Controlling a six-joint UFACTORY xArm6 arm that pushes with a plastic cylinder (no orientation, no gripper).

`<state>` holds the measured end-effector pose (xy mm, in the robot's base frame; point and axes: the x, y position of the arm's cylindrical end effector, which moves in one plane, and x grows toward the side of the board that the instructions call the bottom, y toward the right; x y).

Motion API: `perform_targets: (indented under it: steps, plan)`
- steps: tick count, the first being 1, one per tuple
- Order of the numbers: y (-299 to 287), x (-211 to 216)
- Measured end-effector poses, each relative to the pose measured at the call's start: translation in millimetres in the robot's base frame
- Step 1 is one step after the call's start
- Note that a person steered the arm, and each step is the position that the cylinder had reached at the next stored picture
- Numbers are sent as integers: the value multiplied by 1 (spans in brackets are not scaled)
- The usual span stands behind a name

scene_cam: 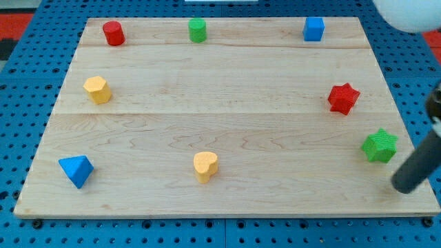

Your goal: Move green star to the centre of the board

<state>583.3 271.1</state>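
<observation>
The green star [380,145] lies near the wooden board's [227,103] right edge, below the red star [343,98]. My dark rod comes in from the view's right, and my tip [405,186] rests on the board just right of and below the green star, a small gap apart from it.
A red cylinder [114,33], a green cylinder [198,30] and a blue cube [313,29] line the top edge. A yellow hexagonal block [97,89] sits at the left, a blue triangle [76,170] at the lower left, a yellow heart [205,166] at bottom centre.
</observation>
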Motion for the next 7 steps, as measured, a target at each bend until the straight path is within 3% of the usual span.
perform_targets:
  steps: [1,2,4,6,7]
  plan:
    - [71,-13]
    - [61,-37]
    - [-68,-77]
    - [-165,-73]
    - [-246,-116]
